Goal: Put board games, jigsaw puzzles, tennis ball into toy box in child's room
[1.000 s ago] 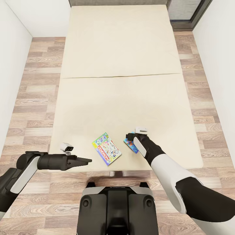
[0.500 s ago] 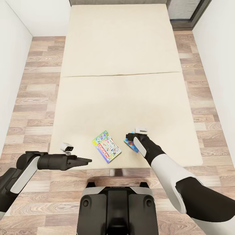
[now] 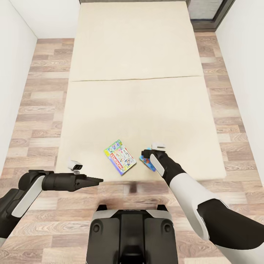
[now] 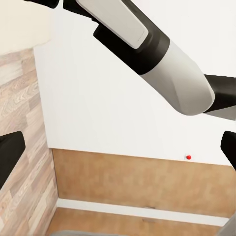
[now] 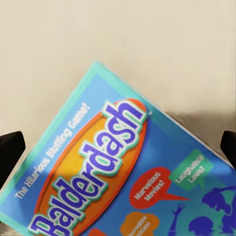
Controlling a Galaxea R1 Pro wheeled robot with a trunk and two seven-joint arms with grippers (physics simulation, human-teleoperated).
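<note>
Black left gripper (image 3: 97, 180) hangs open and empty off the bed (image 3: 139, 55) foot, out of the way. The Monopoly game (image 3: 120, 156) lies mid-edge. The right gripper (image 3: 146, 157) holds the Balderdash game (image 5: 128, 182).

A matt, cloth-like beige surface is shown on the bed (image 3: 135, 73), and grained wood planks on the floor (image 3: 40, 106). A smooth printed cover is seen on the blue board game (image 5: 128, 182).

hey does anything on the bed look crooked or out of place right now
Nothing is damaged or spilled. The white-green-red board game lies flat but askew near the bed's foot edge, and the blue Balderdash box is held in the right gripper.
</note>
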